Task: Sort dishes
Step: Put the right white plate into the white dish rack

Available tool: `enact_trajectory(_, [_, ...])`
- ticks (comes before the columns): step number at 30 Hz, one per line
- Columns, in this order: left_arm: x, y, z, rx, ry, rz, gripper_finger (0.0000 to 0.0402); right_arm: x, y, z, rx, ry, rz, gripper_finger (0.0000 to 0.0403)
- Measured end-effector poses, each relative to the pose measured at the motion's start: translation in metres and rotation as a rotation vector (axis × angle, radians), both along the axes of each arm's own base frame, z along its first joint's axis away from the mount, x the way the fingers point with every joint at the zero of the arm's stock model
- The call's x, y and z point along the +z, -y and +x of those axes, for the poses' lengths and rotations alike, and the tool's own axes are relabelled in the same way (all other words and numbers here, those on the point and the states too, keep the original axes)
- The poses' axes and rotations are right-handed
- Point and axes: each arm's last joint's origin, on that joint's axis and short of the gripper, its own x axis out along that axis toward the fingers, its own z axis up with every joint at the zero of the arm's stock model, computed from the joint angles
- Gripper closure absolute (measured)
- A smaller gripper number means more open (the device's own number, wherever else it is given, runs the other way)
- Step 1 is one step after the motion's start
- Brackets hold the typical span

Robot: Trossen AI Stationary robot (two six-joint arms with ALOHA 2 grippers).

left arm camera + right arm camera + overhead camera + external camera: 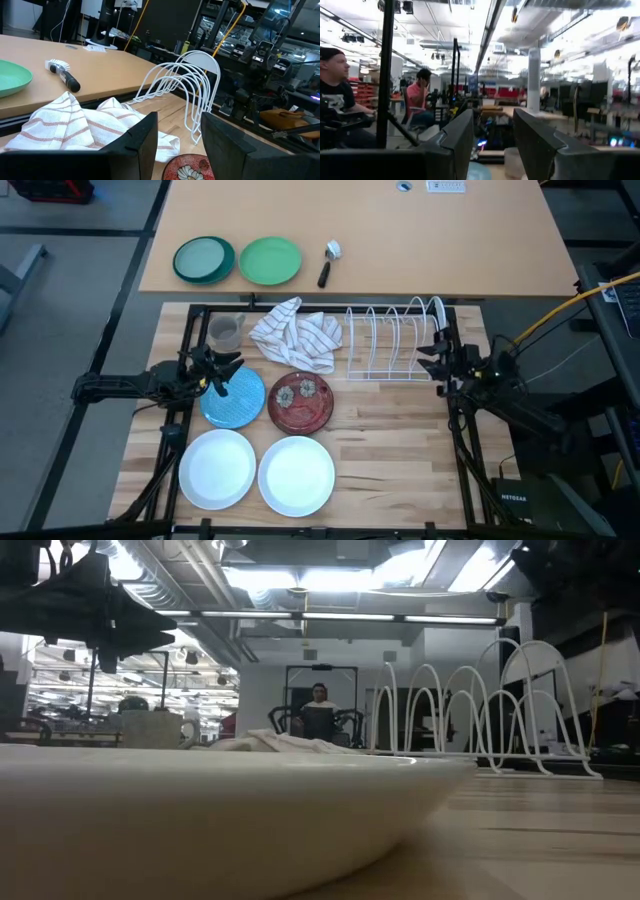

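A light blue plate [236, 402], a dark red flowered plate [300, 401] and two white plates [216, 468] [296, 475] lie flat on the wooden table. Another white plate [437, 311] stands on edge in the right end of the white wire rack [390, 340]. My left gripper [220, 372] [180, 125] is open and empty, above the blue plate's far left edge. My right gripper [432, 356] [492, 120] is open and empty, above the rack's right end.
A striped cloth [295, 332] lies bunched left of the rack, and a small grey cup [226, 332] stands to the cloth's left. On the far table are two green plates [204, 260] [270, 260] and a brush [328, 262]. People show in the room behind.
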Motion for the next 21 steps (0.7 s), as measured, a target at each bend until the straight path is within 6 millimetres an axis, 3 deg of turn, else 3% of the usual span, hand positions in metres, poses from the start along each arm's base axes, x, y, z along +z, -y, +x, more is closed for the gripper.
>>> enact_trajectory(13, [0.000,0.000,0.000,0.000,0.000,0.000,0.0260,0.015,0.021,0.034,0.095,-0.203,0.166,0.0258])
enact_trajectory(21, [0.000,0.000,0.000,0.000,0.000,0.000,0.0260,0.047,0.020,0.081,0.287,-0.294,0.092,0.0258])
